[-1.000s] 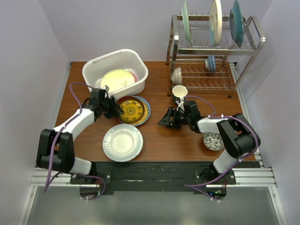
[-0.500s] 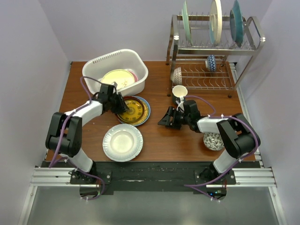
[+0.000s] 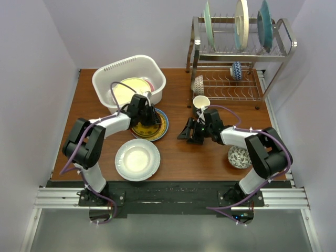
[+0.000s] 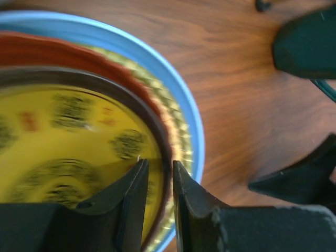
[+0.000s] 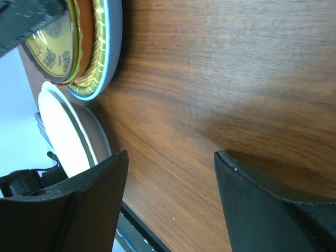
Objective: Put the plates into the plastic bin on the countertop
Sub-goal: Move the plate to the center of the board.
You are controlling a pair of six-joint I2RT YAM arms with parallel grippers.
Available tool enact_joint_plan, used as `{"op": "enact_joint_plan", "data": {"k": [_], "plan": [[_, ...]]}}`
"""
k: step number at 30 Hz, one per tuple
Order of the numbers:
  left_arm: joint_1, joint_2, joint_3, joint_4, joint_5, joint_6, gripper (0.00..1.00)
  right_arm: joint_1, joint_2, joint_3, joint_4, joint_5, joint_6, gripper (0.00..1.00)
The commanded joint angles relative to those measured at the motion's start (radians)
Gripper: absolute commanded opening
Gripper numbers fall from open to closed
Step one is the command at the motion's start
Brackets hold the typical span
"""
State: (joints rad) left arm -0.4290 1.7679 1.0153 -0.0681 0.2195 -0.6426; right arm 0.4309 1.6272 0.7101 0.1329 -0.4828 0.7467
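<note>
At the far left of the dark wooden countertop [image 3: 178, 157] sits the white rectangular plastic bin [image 3: 103, 80], its long axis roughly left-right. Just nearer, the left gripper [image 4: 159, 167] pinches the rim of the yellow patterned round plate [image 4: 63, 131], which lies flat and face up on a stack of plates [image 4: 181, 105]. This looks like the grasping step; next it should slide the stack of plates right, toward the right gripper. The right gripper [image 5: 170, 157] hangs spread wide and empty.

Three upright plates [image 3: 242, 21] are counted on one wire rack [image 3: 226, 54], two plates [image 3: 128, 88] in one white bin [image 3: 123, 63], three in a stack [image 3: 157, 128] and one white plate [image 3: 137, 159] on one countertop [image 3: 184, 157]. Three patterned bowls [image 3: 239, 157], one cup [image 3: 201, 101] and two arms [image 3: 239, 137] are counted.
</note>
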Motion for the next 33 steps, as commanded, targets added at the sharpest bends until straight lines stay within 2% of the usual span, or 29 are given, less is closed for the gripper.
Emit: {"op": "enact_joint_plan", "data": {"k": [1, 7, 11, 22, 25, 30, 33], "plan": [[-0.098, 0.099, -0.047, -0.139, 0.021, -0.02, 0.3, 0.003, -0.05, 0.057, -0.05, 0.02, -0.01, 0.7], [-0.194, 0.14, -0.034, -0.121, 0.031, -0.058, 0.3, 0.003, -0.061, 0.063, -0.052, 0.019, -0.004, 0.7], [-0.205, 0.137, -0.038, -0.111, 0.035, -0.078, 0.29, 0.003, -0.063, 0.063, -0.053, 0.018, -0.004, 0.7], [-0.208, -0.022, 0.055, -0.206, -0.022, -0.075, 0.31, 0.003, -0.11, 0.06, -0.087, 0.056, -0.013, 0.7], [-0.208, -0.074, 0.113, -0.243, -0.038, -0.075, 0.36, 0.005, -0.133, 0.078, -0.11, 0.064, -0.021, 0.7], [-0.205, -0.151, 0.186, -0.315, -0.092, -0.069, 0.55, 0.005, -0.162, 0.118, -0.153, 0.073, -0.032, 0.7], [-0.192, -0.182, 0.207, -0.354, -0.134, -0.063, 0.61, 0.003, -0.174, 0.138, -0.167, 0.076, -0.033, 0.7]]}}
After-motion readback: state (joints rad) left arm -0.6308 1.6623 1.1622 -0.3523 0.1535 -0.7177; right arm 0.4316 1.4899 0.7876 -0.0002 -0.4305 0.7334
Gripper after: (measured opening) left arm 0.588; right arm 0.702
